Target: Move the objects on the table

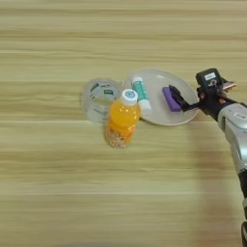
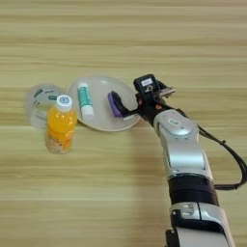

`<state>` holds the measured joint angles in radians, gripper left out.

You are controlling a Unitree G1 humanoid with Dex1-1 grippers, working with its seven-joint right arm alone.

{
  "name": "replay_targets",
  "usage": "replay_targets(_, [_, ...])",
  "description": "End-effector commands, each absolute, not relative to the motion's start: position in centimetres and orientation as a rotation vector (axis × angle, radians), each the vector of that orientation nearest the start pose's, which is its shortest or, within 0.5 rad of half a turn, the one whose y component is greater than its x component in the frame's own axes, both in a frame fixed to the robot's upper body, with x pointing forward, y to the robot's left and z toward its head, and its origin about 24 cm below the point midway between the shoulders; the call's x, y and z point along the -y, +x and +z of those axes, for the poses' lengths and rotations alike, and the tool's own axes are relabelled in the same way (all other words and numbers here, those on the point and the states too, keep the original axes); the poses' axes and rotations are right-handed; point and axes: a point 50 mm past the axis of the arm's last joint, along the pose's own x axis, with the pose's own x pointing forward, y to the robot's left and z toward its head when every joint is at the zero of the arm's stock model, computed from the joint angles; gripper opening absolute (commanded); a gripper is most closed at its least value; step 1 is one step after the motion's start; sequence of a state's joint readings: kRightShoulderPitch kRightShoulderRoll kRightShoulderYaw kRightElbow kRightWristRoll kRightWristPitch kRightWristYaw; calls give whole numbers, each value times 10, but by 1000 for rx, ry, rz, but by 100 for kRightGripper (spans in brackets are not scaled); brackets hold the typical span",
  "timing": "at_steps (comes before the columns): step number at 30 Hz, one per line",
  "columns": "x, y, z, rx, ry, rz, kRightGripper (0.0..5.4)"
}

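The forearm (image 2: 182,144) is a silver, rounded shell in two sections, the upper one bearing a small oval mark. Below it sits a black ribbed collar (image 2: 191,189), then another silver section with a small square detail. A thin black cable (image 2: 226,147) loops out along the arm's right side. The wrist is black, topped by a black boxy module (image 2: 146,84) with a pale label and a reddish bit. The gripper (image 2: 121,108) has black fingers
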<state>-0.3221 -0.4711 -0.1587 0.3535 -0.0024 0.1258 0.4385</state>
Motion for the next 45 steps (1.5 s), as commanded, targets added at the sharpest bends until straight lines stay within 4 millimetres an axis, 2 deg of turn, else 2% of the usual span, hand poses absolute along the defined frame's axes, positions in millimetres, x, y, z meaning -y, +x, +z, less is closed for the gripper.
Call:
replay_targets(1, [263, 320, 113, -72, -414, 194, 535])
replay_targets(15, [253, 323, 96, -134, -441, 252, 535])
replay_targets(21, [252, 325, 91, -156, -388, 271, 535])
replay_targets(45, [256, 327, 76, -234, -365, 276, 535])
